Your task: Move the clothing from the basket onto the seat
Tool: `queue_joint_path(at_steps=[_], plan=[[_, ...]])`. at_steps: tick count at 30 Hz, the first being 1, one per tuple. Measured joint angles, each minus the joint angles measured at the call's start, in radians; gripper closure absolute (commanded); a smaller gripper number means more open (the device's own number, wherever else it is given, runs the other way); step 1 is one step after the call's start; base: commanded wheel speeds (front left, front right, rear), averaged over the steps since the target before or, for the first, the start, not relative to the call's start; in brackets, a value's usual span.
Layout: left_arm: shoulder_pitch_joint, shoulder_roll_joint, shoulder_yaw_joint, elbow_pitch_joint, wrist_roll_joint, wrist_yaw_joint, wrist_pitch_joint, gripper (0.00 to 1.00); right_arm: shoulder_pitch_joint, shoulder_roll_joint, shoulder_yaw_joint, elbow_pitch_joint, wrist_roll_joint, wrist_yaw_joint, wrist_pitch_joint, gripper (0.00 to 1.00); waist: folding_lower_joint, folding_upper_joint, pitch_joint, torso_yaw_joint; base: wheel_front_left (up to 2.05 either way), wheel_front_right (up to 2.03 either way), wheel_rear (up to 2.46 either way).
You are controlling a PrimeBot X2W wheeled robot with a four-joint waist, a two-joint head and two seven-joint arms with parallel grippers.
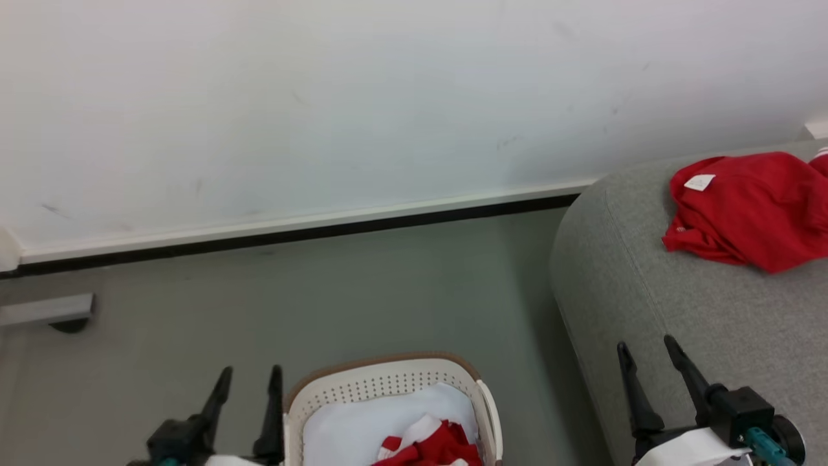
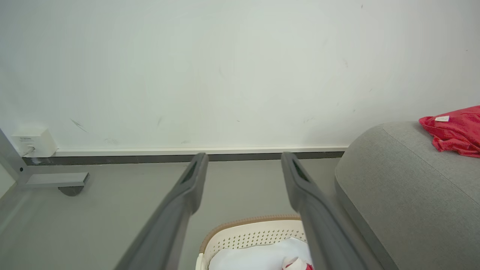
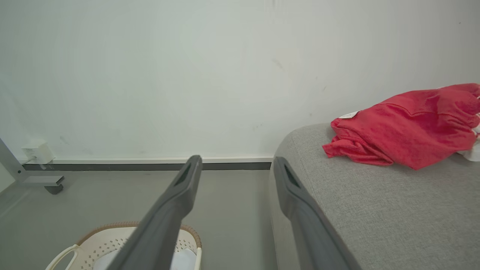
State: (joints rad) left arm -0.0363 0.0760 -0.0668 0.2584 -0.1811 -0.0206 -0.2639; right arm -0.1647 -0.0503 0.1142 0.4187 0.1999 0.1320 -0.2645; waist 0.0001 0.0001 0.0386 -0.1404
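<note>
Well, with your left claw (image 1: 251, 370) and right claw (image 1: 645, 343) both spread wide and empty either side of the basket (image 1: 381, 362), pinch a raised fold of the clothing (image 1: 430, 446) bunched inside it, which looks soft, light and floppy.

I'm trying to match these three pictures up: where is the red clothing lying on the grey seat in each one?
Head view: red clothing at upper right, on the grey seat.
Left wrist view: at the right edge, cut off by it.
Right wrist view: upper right, on the seat.
Shared landmark: its small white label.
</note>
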Motion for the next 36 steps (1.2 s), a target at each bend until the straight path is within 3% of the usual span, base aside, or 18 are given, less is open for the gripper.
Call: queue_joint_path(at_steps=[15,24,31,36], plan=[[-0.230,0.039,-0.226,0.184,0.095,-0.094,0.196,0.00,-0.100,0.000,-0.001,-0.066,-0.009,0.000,0.000,0.00,0.0001,0.0000,0.210,-0.076,0.00,0.00,0.00],[-0.376,0.090,-0.365,0.358,0.148,-0.107,0.319,0.00,-0.169,-0.001,0.010,-0.125,0.013,0.000,0.000,0.00,0.0002,0.0000,0.375,-0.128,0.00,0.00,0.00],[-0.491,0.133,-0.510,0.490,0.144,-0.109,0.350,0.00,-0.219,-0.001,0.033,-0.161,0.027,0.000,0.000,0.00,0.0002,0.0000,0.500,-0.154,0.00,0.00,0.00],[-0.569,0.160,-0.560,0.578,0.104,-0.110,0.350,0.00,-0.243,-0.001,0.049,-0.184,0.033,0.000,0.000,0.00,0.0002,0.0000,0.577,-0.167,0.00,0.00,0.00]])
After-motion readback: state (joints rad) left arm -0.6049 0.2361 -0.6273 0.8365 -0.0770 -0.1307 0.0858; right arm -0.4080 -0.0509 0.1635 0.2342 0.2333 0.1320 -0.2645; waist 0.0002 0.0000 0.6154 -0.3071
